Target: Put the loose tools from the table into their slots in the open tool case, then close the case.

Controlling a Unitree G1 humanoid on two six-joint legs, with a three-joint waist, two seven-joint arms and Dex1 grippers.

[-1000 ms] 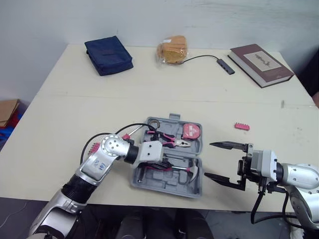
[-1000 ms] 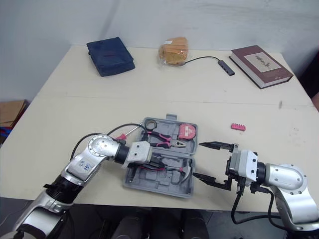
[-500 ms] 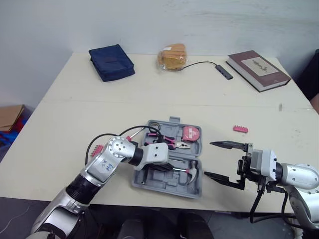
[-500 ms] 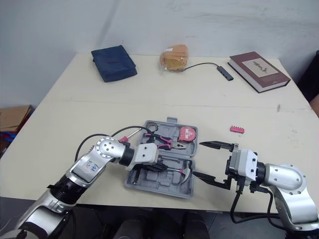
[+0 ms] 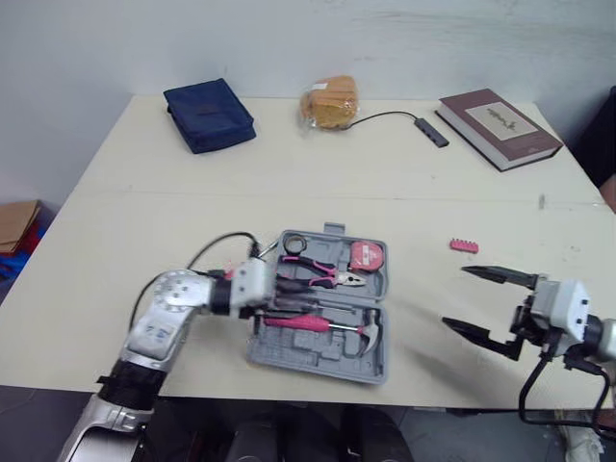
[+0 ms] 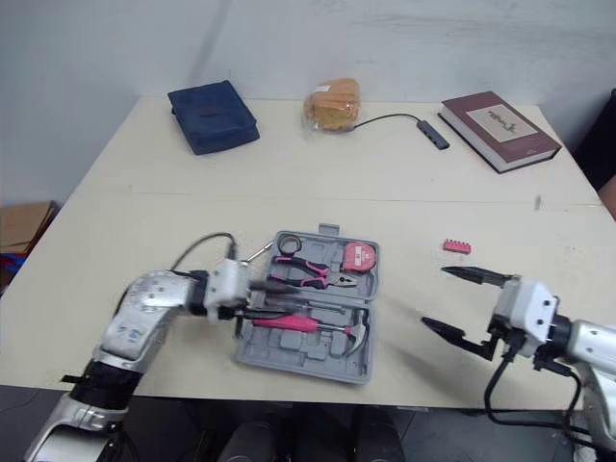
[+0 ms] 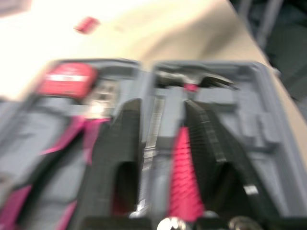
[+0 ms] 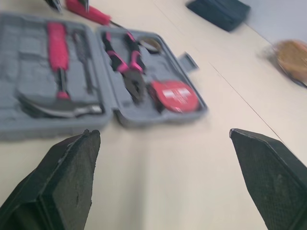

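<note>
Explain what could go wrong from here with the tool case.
1. The left tool has open fingers either side of the hammer handle inside the case; drawing back might drag the hammer from its slot.
2. The case lies near the front edge of the table, so a push might slide it off.
3. The pink bit strip lies on the table apart from the case; closing now would leave it out.

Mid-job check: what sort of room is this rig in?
Probably an office or lab room, not a workshop: a plain table against a bare white wall, carrying a book, a navy pouch and a cabled hub.
</note>
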